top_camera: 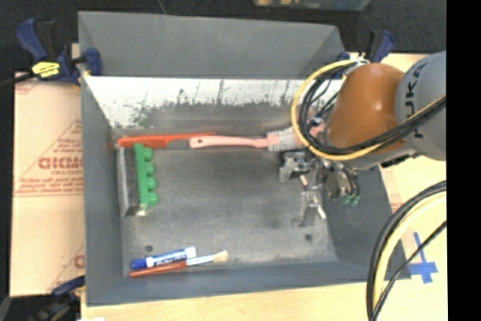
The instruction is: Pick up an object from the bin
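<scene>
— Where the arm reaches in from the right, what does the gripper hang over?

— Bare floor in the right part of the grey metal bin, just below the wrist's orange cover.

— Is it open or closed?

— I cannot tell, nor can I make out anything in its grasp.

— What lies nearest?

— A long-handled pink brush, its left end overlapping a long orange thing. It lies flat along the foot of the far wall. Its pale head points right and ends just beside the gripper, on its far left side, not under it.

— And the rest?

— Well apart, all on the left. A green studded plastic brick lies against a grey metal bar by the left wall. At the near left corner a blue-and-white marker lies beside a thin orange stick.
</scene>
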Available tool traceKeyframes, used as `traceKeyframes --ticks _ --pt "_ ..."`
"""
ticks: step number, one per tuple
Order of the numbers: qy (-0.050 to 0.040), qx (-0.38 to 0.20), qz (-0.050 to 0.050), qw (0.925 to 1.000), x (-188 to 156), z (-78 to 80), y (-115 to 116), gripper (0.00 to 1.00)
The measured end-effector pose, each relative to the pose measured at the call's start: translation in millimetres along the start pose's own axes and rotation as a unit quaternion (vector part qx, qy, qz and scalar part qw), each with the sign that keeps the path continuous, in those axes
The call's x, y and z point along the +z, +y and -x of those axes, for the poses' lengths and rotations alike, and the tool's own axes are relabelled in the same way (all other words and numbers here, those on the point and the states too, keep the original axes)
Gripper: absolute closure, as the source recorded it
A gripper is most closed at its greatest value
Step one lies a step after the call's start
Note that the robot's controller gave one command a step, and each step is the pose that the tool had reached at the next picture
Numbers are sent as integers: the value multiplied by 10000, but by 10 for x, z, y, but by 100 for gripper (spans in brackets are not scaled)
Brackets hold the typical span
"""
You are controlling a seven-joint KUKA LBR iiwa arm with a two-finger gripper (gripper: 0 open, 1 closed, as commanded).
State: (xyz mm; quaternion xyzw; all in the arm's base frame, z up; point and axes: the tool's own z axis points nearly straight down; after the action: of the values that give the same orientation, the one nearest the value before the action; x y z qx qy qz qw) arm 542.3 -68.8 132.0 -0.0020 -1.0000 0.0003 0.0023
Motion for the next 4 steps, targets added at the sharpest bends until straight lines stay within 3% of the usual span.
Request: traceKeyframes --ticks 1,2,3,4 --pt "-39 -17 -5 10000 -47 18 2 0" --pt "-18 1880 7 9822 634 721 -118 0" --pt "-83 685 -7 9976 77 547 -403 0" --pt "-39 685 -4 9976 311 548 -822 0"
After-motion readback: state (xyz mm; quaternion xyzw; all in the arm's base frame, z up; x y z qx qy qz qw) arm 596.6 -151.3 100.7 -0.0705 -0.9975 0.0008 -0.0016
